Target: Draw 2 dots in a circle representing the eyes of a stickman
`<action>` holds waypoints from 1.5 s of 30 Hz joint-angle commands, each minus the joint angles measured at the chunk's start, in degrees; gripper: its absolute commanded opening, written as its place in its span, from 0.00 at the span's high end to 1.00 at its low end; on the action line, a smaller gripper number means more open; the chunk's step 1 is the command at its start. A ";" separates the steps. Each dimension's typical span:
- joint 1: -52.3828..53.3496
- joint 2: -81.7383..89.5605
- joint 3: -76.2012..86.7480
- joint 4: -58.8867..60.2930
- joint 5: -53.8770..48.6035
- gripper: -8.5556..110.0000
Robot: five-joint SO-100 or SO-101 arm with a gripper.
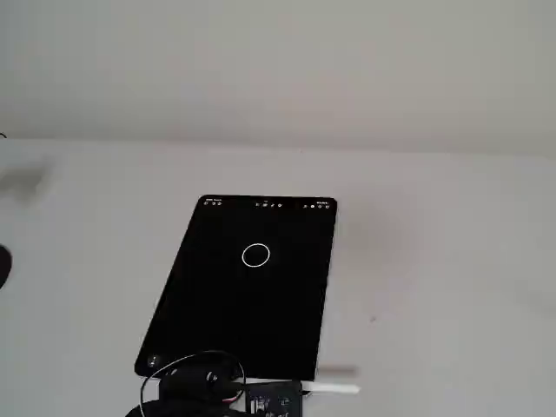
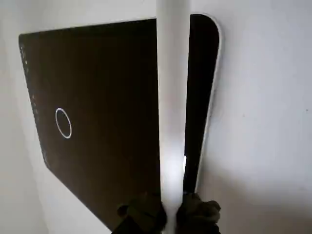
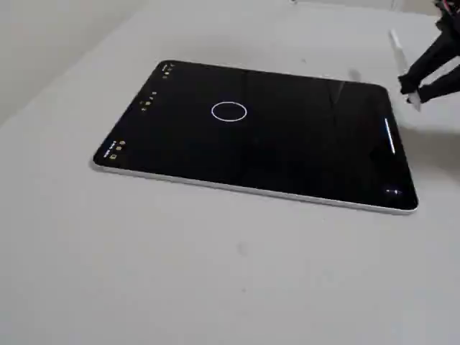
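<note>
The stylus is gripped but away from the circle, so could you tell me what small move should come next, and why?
Probably carry the stylus across the tablet toward the circle before lowering. The circle looks empty, no dots show, and the gripper holds the stylus near the tablet's far end.

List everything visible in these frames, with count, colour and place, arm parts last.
tablet: one, black screen with pale edge, flat on the table.
circle: one, thin white outline, on the screen nearer the toolbar end; no dots visible inside it.
toolbar icons: a row, small and white, along one short edge of the screen.
table: one, plain white, under everything.
stylus: one, white, held off the tablet's edge away from the circle.
gripper: one, dark fingers closed around the stylus.
</note>
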 commanded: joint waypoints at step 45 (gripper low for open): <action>0.26 0.88 1.58 -5.71 -4.13 0.93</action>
